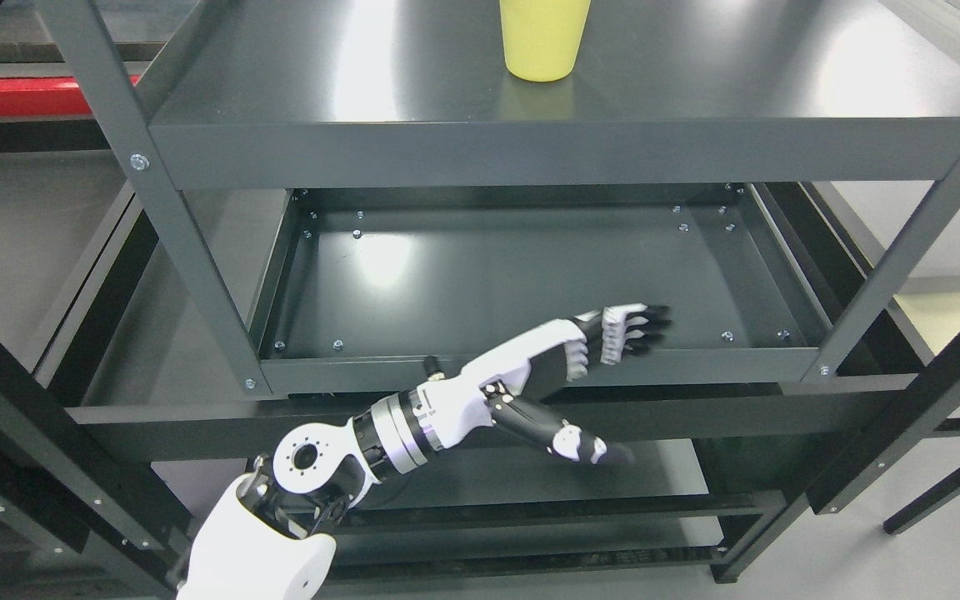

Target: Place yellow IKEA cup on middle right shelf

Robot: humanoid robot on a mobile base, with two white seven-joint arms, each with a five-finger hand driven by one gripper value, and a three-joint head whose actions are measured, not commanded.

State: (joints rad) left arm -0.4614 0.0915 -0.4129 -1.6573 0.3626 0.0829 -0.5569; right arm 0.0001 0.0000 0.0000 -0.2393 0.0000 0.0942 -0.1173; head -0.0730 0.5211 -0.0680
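At lower center, the left hand (605,358) is reaching sideways, empty, fingers extended and spread. At top center-right, the yellow cup (543,40) is standing on the upper shelf (363,75). It is probably light, stiff, slick plastic; gripping around its sidewall seems best.

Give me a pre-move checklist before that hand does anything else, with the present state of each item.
1. Yellow cup upright on a shelf: ok; it stands on the upper shelf, its top cut off by the picture's edge.
2. Cup on the right part of that shelf: not ok; it stands near the middle.
3. Left hand holds nothing: ok; fingers extended, thumb spread.
4. Hand apart from the cup: ok; it is well below, at the front edge of the lower tray.
5. Whether this is the middle shelf: cannot tell.
6. Right hand: cannot tell, not in view.
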